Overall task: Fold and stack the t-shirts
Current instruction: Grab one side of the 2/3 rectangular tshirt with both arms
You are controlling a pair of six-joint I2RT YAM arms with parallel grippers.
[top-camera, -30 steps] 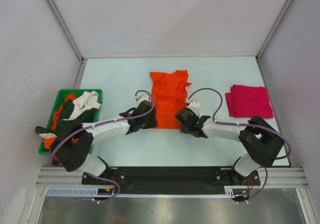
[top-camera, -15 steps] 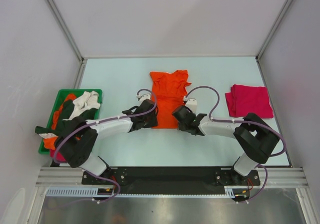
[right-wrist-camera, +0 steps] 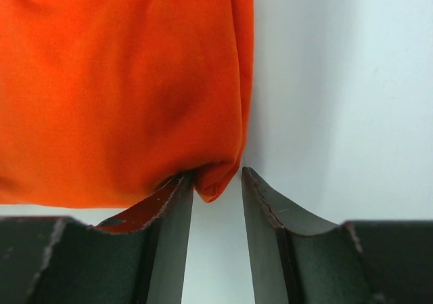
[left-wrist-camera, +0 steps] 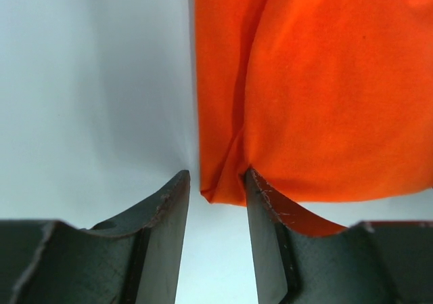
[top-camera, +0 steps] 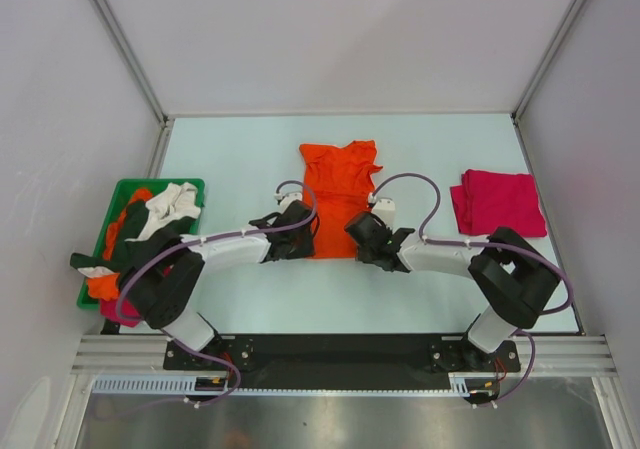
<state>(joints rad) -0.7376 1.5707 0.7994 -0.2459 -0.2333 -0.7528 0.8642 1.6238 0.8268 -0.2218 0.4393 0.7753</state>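
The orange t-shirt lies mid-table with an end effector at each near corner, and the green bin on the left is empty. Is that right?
Not quite. The green bin is not empty: the top external view shows it heaped with clothes. The rest holds: the orange t-shirt lies mid-table, with the left end effector and right end effector at its near corners.

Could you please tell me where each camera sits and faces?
Top external: above and behind the bases, facing down on the table; both arms show.
Left wrist: on the left arm, facing the orange t-shirt's near left corner; left claw shows.
Right wrist: likewise, the near right corner; right claw shows.
Shared: the orange t-shirt.
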